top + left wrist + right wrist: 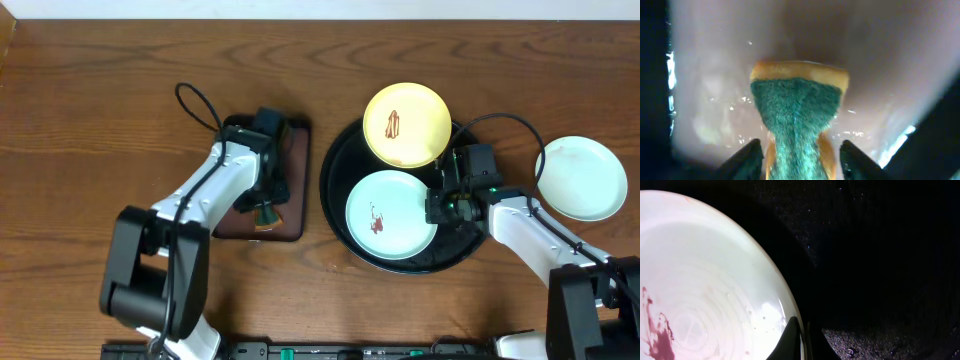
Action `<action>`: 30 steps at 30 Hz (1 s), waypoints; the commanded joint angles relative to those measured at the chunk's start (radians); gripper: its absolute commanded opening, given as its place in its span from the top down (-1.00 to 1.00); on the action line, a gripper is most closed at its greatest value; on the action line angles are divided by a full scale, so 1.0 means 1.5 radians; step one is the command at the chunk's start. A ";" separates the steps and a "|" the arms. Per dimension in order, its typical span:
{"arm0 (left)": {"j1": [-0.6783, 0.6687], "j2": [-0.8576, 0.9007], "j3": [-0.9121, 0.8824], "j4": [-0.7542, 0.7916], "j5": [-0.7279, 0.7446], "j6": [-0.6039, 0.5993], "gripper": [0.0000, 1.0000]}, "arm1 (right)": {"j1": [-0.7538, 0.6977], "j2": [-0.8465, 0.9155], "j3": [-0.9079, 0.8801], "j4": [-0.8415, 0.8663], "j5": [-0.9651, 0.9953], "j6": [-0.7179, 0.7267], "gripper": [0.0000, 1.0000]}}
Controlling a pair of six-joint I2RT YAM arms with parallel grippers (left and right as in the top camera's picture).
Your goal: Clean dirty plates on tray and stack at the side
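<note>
Presently catalogued: plates, three, small, round, glossy.

Handling: judged stiff, light and breakable. The glaze looks slick and likely slicker once wiped. Best taken at the raised rim, one finger above and one below, never on the flat well.

Look: yellow plate [405, 124], pale, red-brown smear at centre. Smeared mint plate [392, 214], mark toward its 7 o'clock. Third plate [581, 178], mint-white, no smear visible.

Location: yellow plate at 12 o'clock of the black tray [345, 165], overhanging its rim. Smeared mint plate inside, toward 7 o'clock. Third plate on the table, off the tray at 3 o'clock.

Right gripper [801, 342]: fingers pressed together, holding the smeared mint plate's 3 o'clock rim.

Left gripper [801, 155]: pinching a green-and-yellow sponge [797, 105] over the brown rectangular tray [295, 200], at 9 o'clock of the black tray.
</note>
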 commanded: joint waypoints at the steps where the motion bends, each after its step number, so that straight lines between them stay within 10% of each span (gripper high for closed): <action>1: 0.000 -0.021 0.012 -0.010 -0.009 0.032 -0.07 | -0.001 0.013 -0.014 -0.002 0.065 0.015 0.98; 10: 0.000 -0.017 -0.069 0.054 -0.070 -0.072 0.31 | -0.001 0.013 -0.014 0.003 0.065 0.017 0.98; 19: 0.000 0.004 -0.119 0.138 0.002 0.001 0.85 | -0.001 0.013 -0.014 0.004 0.064 0.020 0.98; 30: -0.011 -0.077 0.078 -0.080 0.000 0.064 0.85 | -0.001 0.013 -0.014 0.004 0.064 0.020 0.98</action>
